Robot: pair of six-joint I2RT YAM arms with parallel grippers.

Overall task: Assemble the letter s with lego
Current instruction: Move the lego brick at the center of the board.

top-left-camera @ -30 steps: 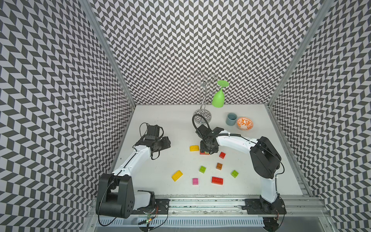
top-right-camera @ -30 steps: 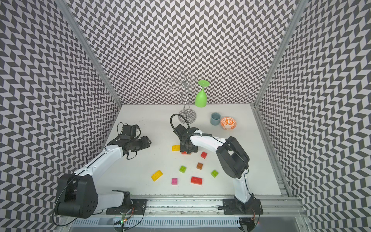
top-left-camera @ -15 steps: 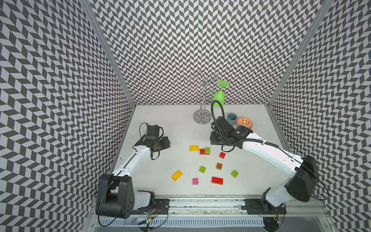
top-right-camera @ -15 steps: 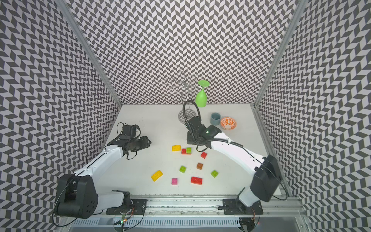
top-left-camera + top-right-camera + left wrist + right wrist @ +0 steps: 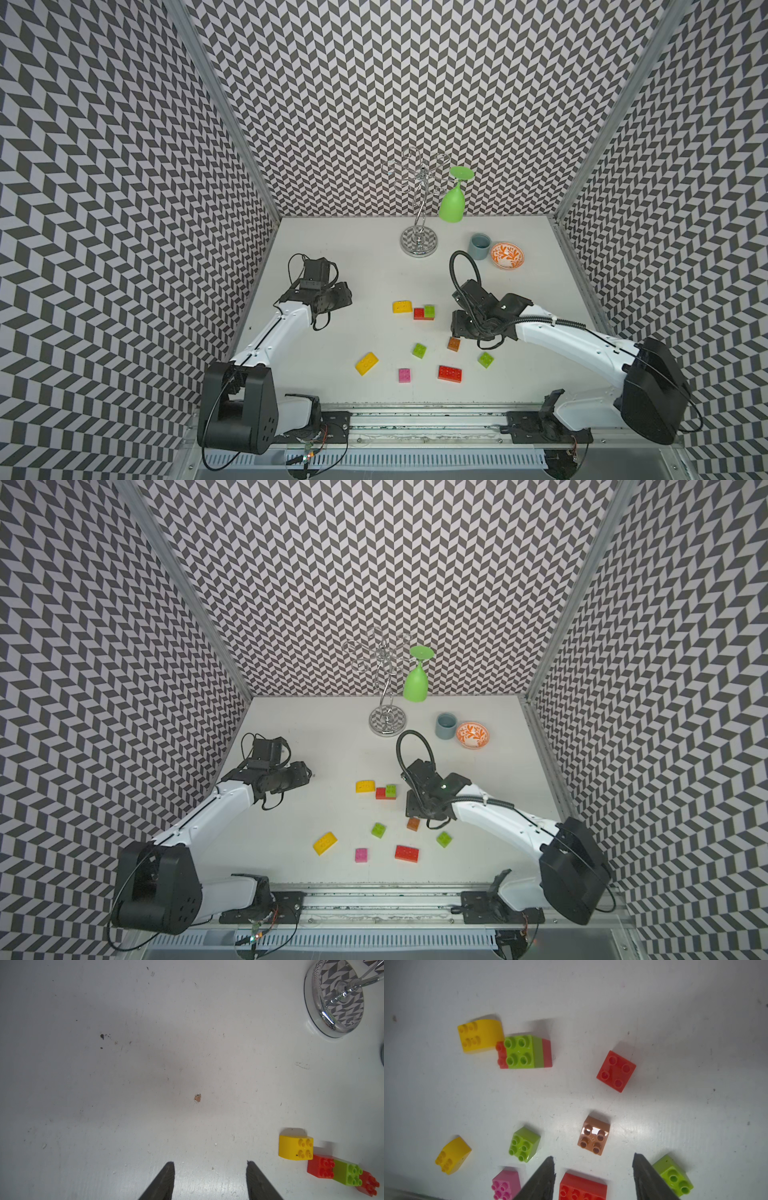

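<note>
A lime green brick (image 5: 429, 310) sits on one long red brick (image 5: 546, 1053), beside a yellow rounded brick (image 5: 402, 306). Loose lego nearer the front: lime green (image 5: 419, 350), brown (image 5: 454, 344), lime green (image 5: 485, 359), yellow (image 5: 366, 363), pink (image 5: 404, 375) and a long red brick (image 5: 449, 373). My right gripper (image 5: 457, 330) hovers open and empty to the right of the stack. It hides the small red brick (image 5: 616, 1071) in both top views. My left gripper (image 5: 345, 296) is open over bare table at the left, empty in the left wrist view (image 5: 209, 1162).
A chrome glass rack (image 5: 419, 241) with a green glass (image 5: 452, 203) hanging on it stands at the back. A grey-blue cup (image 5: 479, 246) and an orange patterned bowl (image 5: 506, 255) sit to its right. Patterned walls close three sides.
My right gripper has come off the stack, leaving the lime green brick on the long red one. It swung right and toward the front. The left arm has not moved.
</note>
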